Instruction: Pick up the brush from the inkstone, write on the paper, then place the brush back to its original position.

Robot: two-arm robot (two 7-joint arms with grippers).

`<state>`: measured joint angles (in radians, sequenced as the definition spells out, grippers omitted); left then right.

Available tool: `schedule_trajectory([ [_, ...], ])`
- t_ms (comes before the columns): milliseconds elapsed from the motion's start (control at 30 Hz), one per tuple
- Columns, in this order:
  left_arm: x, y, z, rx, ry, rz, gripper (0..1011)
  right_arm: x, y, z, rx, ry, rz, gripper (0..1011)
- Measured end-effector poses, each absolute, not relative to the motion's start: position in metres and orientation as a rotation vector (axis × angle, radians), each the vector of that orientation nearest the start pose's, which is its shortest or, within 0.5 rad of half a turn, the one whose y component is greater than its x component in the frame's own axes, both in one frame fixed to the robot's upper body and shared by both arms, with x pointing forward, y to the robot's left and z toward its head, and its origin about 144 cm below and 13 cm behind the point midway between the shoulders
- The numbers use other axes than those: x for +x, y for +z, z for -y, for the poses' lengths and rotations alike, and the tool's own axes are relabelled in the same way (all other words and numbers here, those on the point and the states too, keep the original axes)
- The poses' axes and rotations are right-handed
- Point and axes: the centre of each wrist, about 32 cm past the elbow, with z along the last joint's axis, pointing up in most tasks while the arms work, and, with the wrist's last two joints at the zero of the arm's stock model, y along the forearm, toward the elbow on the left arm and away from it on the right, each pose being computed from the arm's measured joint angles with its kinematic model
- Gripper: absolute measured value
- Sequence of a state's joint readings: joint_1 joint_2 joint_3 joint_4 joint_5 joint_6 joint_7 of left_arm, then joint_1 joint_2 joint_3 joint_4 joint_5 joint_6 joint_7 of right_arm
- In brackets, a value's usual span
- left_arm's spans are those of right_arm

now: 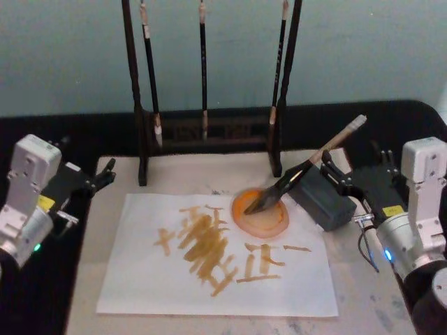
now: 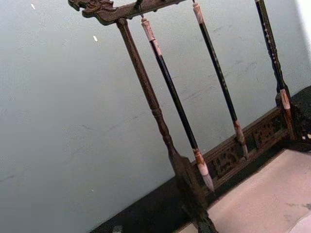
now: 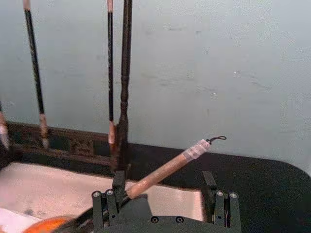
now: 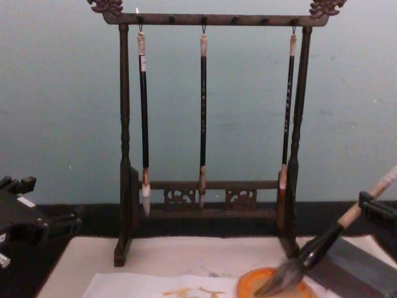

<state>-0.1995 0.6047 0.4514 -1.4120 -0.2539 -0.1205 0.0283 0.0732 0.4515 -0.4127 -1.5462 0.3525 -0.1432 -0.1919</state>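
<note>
The brush (image 1: 300, 171) leans with its dark bushy tip in a round orange dish (image 1: 274, 225) and its pale handle propped over the dark grey inkstone block (image 1: 328, 206). My right gripper (image 1: 335, 174) stands open just right of the inkstone, its fingers on either side of the upper handle. In the right wrist view the brush handle (image 3: 165, 171) runs close by one of the fingers (image 3: 119, 187), and the other sits well apart. The white paper (image 1: 140, 279) with orange-yellow strokes lies in front. My left gripper (image 1: 103, 174) is parked open at the mat's left edge.
A dark wooden rack (image 1: 209, 132) with three thin hanging brushes stands behind the paper, near the wall. A beige felt mat (image 1: 370, 293) lies under the paper on the black table (image 1: 91, 136). The rack post (image 3: 125, 87) rises close beyond my right gripper.
</note>
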Motion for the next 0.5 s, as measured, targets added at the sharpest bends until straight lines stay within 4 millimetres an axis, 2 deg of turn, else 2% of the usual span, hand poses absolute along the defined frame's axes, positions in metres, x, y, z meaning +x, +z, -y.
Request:
schedule_trajectory([
  [500, 0.489, 1.14, -0.31, 0.304, 1.248, 0.285, 1010, 0.461, 1.118, 0.238, -0.097, -1.415, 0.107, 1000],
])
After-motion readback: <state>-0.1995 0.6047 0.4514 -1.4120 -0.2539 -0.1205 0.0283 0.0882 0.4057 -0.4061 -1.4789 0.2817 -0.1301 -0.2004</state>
